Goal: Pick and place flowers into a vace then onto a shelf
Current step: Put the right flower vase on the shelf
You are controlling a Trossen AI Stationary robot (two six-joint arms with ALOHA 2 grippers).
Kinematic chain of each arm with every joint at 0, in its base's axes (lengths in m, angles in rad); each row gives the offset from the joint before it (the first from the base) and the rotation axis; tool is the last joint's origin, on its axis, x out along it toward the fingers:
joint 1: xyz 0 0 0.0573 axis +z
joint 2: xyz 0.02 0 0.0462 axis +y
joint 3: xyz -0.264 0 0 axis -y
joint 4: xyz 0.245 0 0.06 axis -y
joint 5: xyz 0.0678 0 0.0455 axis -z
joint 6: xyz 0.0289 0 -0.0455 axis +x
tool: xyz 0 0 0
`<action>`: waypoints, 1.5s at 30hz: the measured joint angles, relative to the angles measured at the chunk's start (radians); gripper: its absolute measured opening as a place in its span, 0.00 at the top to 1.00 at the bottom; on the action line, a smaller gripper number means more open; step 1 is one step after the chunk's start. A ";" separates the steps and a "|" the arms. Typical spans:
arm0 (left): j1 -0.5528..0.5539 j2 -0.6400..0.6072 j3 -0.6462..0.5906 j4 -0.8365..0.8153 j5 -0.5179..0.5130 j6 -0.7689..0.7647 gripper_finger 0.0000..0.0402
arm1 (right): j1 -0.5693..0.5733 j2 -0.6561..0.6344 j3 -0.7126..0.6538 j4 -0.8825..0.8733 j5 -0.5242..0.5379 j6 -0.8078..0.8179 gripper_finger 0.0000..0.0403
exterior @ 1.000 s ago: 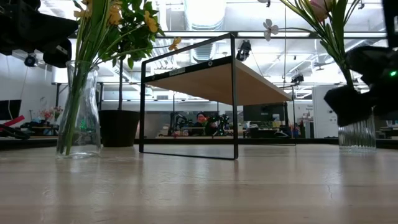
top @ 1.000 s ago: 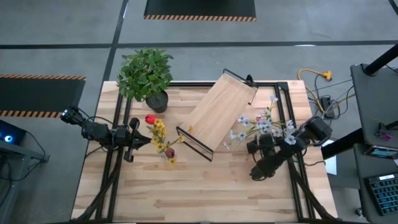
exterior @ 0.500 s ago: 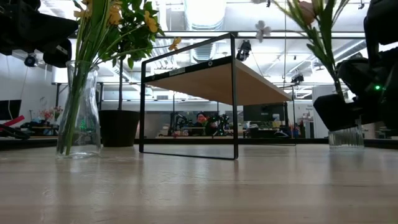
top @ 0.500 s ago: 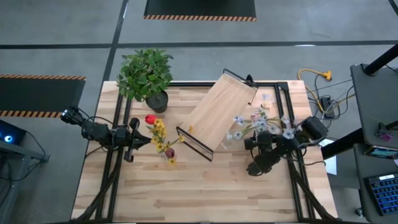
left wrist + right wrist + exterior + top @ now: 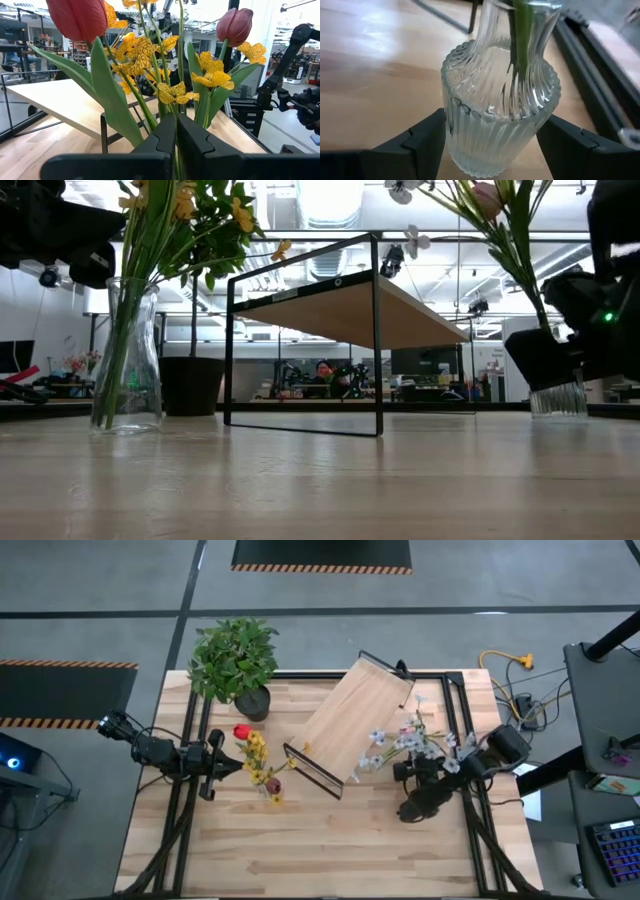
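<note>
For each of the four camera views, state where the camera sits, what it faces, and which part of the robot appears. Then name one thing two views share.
High: overhead, facing down; both arms, shelf.
Low: tabletop level, facing across; right gripper on ribbed vase.
Left wrist: behind shut left gripper, facing flowers.
Right wrist: behind jaws flanking that vase.
Shared: the ribbed vase, low and right wrist views.

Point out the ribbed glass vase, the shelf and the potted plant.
ribbed glass vase [image 5: 497, 117]: right wrist view, ribbed belly.
shelf [image 5: 350, 720]: high view, middle of its wooden board.
potted plant [image 5: 232, 655]: high view, leafy crown.
</note>
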 joint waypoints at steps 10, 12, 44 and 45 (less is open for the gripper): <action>0.000 0.000 0.000 0.000 0.000 0.000 1.00 | 0.100 -0.227 0.073 -0.050 0.149 -0.181 0.35; 0.000 0.000 0.000 0.000 0.000 0.000 1.00 | 0.102 -0.279 0.089 -0.050 0.174 -0.258 0.35; 0.000 0.000 0.000 0.000 0.000 0.000 1.00 | -0.354 -0.752 0.251 0.672 0.278 -1.880 0.35; 0.000 0.000 0.000 0.000 0.000 0.000 1.00 | -0.373 -0.753 0.245 0.700 0.268 -1.904 0.35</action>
